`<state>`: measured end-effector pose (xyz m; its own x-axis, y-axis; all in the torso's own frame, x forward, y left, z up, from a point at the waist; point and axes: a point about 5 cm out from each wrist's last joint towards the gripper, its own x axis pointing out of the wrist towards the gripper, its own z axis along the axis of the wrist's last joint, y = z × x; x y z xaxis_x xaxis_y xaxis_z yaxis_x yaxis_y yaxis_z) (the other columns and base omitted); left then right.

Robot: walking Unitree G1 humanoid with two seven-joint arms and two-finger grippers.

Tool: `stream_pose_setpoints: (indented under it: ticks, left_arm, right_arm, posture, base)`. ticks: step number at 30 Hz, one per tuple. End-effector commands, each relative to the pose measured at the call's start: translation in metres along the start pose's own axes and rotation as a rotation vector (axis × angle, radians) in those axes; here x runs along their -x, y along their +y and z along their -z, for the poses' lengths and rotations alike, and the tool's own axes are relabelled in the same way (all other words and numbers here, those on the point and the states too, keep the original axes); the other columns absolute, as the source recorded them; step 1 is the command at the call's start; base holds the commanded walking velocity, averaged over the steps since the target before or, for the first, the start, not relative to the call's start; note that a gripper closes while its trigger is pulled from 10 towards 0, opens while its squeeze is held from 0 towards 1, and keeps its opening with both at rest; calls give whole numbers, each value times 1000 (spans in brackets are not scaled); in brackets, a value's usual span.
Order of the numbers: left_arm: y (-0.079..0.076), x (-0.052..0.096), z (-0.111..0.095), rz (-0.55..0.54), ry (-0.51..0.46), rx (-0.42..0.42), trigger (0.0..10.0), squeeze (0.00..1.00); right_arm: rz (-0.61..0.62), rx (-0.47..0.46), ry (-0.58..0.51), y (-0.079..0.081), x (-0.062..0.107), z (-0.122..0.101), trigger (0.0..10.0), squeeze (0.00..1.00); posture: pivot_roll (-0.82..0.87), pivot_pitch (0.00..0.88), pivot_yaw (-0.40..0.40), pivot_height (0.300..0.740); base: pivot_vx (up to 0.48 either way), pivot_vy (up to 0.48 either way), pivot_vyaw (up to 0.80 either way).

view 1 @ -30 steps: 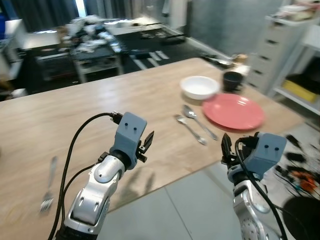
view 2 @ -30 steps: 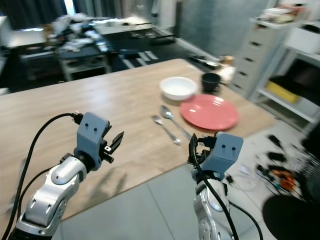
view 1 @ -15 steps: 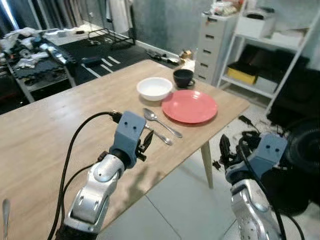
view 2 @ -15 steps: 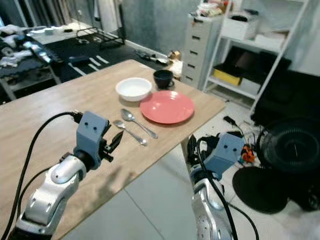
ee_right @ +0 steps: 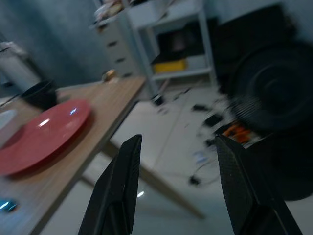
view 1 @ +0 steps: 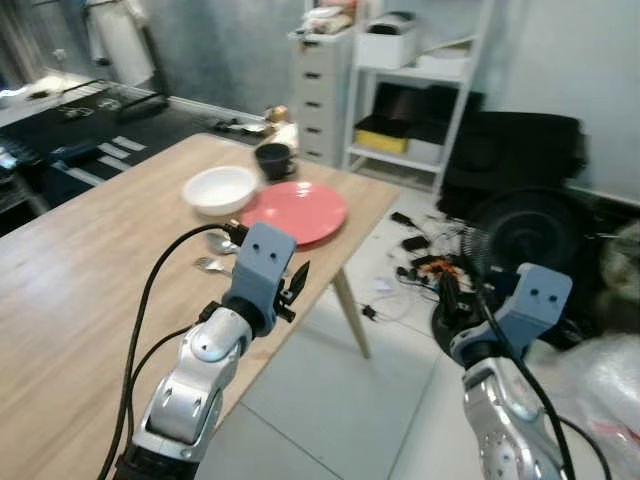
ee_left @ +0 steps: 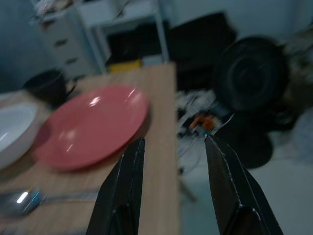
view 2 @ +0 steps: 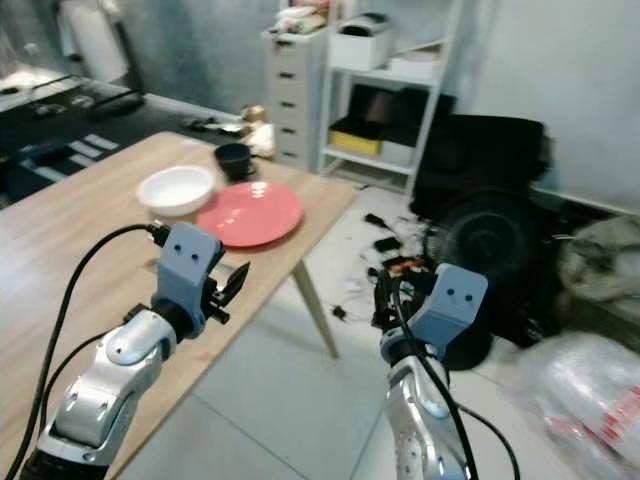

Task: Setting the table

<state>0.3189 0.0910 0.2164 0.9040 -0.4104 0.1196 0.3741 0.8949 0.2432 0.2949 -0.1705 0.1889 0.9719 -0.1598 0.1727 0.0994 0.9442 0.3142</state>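
Left gripper (view 1: 297,285) raised over the near edge of the wooden table (view 1: 90,270), black fingers (ee_left: 128,183) spread well apart, nothing between them. Right gripper (view 1: 447,300) held up off the table's end, above the tiled floor (view 1: 340,400), fingers likewise parted and empty.

Ahead of the left gripper and a little to its left, a spoon and a fork lying on the tabletop, partly hidden behind the wrist housing. Just beyond them, the red plate (view 1: 294,211) flat on the table near its far corner; in the left wrist view, plate (ee_left: 90,125) ahead of the fingers, clear of them. White bowl (view 1: 221,188) just beside the plate on its left, nearly touching the rim. Dark cup (view 1: 272,159) behind the plate, close to the table's far edge.

From the right gripper, plate well off to the left, across the table corner.

Past the table: grey drawer unit (view 1: 326,90), white shelving (view 1: 420,90) with a yellow box, a black fan (view 1: 525,235) on the floor, loose cables (view 1: 425,255) scattered near it.
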Motion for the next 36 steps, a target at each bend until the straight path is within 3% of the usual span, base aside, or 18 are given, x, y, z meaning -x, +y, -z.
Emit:
stream_pose_setpoints:
  ticks: [1,36]
  left_arm:
    - [2,2,4,-3,11,-9,10000,0]
    - [1,2,6,3,9,-9,10000,0]
  right_arm:
    - [-9,-13,24,3,2,5,10000,0]
    - [-11,-3,30,2,2,7,10000,0]
  posture:
    - [-24,68,139,740]
    - [-27,67,142,740]
  base:
    - [0,0,-800]
    - [0,0,-800]
